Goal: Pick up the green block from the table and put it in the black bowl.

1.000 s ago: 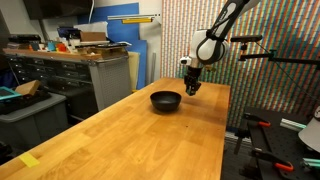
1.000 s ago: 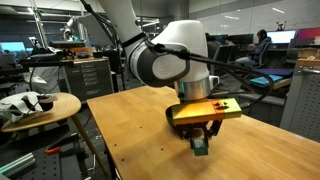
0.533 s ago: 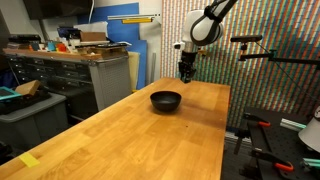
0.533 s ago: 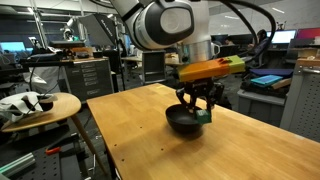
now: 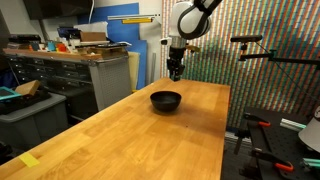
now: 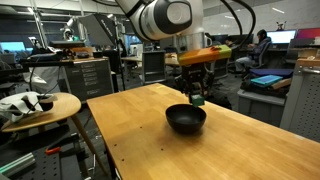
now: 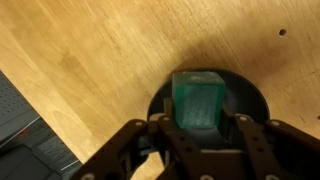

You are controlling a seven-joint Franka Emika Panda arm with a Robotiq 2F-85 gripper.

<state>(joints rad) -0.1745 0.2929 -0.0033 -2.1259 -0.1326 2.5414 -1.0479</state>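
Note:
My gripper (image 7: 199,118) is shut on the green block (image 7: 198,98) and holds it in the air above the black bowl (image 7: 250,100). In the wrist view the bowl lies right under the block. In both exterior views the gripper (image 5: 175,72) (image 6: 197,96) hangs well above the bowl (image 5: 166,100) (image 6: 186,119), which stands on the light-brown wooden table (image 5: 130,140) (image 6: 150,140). The block shows as a small dark-green spot between the fingers (image 6: 197,99).
A grey metal workbench with drawers (image 5: 70,75) stands beside the table. A round stool with a white object (image 6: 35,105) stands off the table's side. A black arm on a stand (image 5: 265,55) is off the table's side.
My gripper has risen from near the tabletop with the green block and moved over the black bowl. The bowl has not moved.

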